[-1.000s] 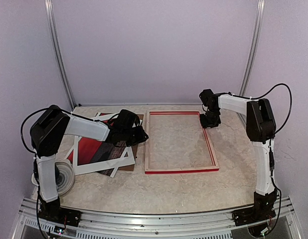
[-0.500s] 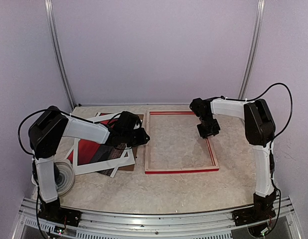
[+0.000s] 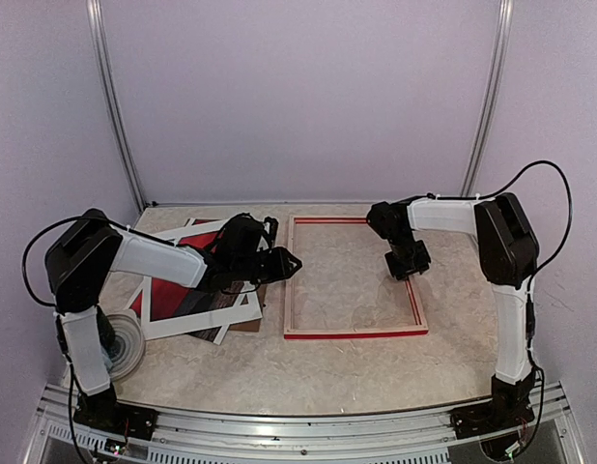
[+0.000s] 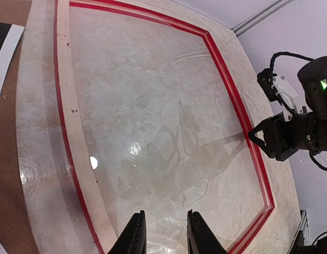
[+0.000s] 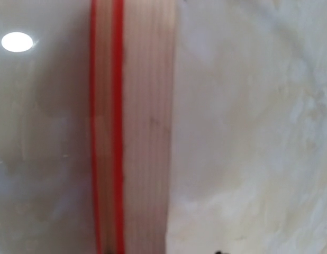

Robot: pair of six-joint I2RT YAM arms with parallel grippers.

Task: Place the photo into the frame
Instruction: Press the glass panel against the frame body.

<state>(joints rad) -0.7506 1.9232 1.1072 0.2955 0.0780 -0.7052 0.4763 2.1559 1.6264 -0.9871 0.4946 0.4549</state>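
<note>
1. two grippers were at the large thin rectangular frame [image 3: 356,333], red on its face and pale bare wood at its edges, which lay flat on the table. the left gripper [image 3: 287,261] hovered at its left rail with its fingers [image 4: 134,235] a narrow gap apart and nothing between them.
2. the right gripper [image 3: 410,263] sat at the frame's right rail, seemingly touching it. its own camera showed only wood and red stripes, so i could not tell how its jaws stood.
3. the large rectangular white-bordered photo [image 3: 165,290] of a red sunset lay left of the frame under the left forearm, partly over a flat brown cardboard backing board [image 4: 5,174]. it had not been lifted.
4. the step looked like squaring and steadying the frame before fetching the photo. to do it well, the right gripper should only press the rail lightly, since a thin frame slides or twists easily. the left should go back for the photo's white border, not the brown board — the two overlap and could be confused.
5. the pale marbled tabletop [image 3: 327,372] looked glossy inside the frame, with a lamp glint and a mirrored gripper, so a clear pane may have lain there.
6. lilac walls [image 3: 298,97] with metal uprights [image 3: 110,106] closed the space. a pale round roll [image 3: 125,343] sat near the left arm's base.
</note>
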